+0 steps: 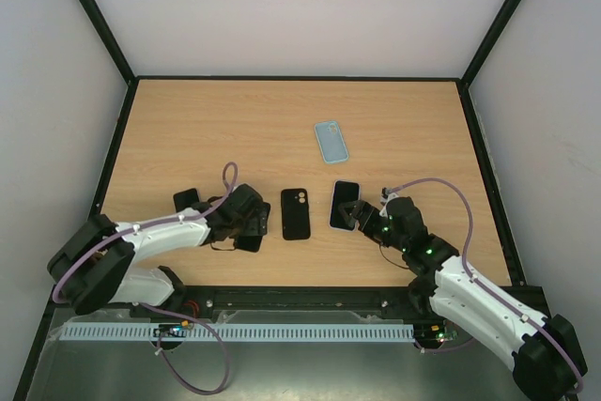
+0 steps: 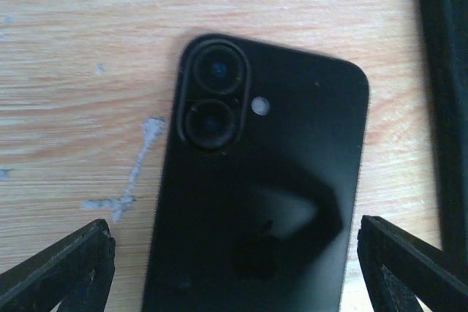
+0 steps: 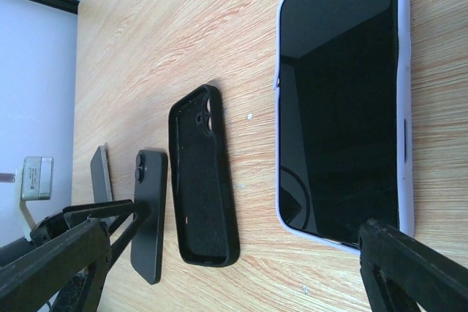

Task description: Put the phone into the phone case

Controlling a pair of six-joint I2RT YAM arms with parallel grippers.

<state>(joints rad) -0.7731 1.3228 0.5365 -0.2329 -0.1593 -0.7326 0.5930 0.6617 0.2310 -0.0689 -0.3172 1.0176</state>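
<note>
Phone [image 2: 270, 180], glossy black rigid slab, looks slippery: pinch long edges; left gripper [image 2: 235, 253] and right gripper [image 3: 234, 242] both gape empty.

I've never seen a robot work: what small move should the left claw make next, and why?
Probably close the left claw on the black phone: its fingers stand open on either side of the phone, which lies camera-side up on the table, and the empty black case lies right beside it.
</note>
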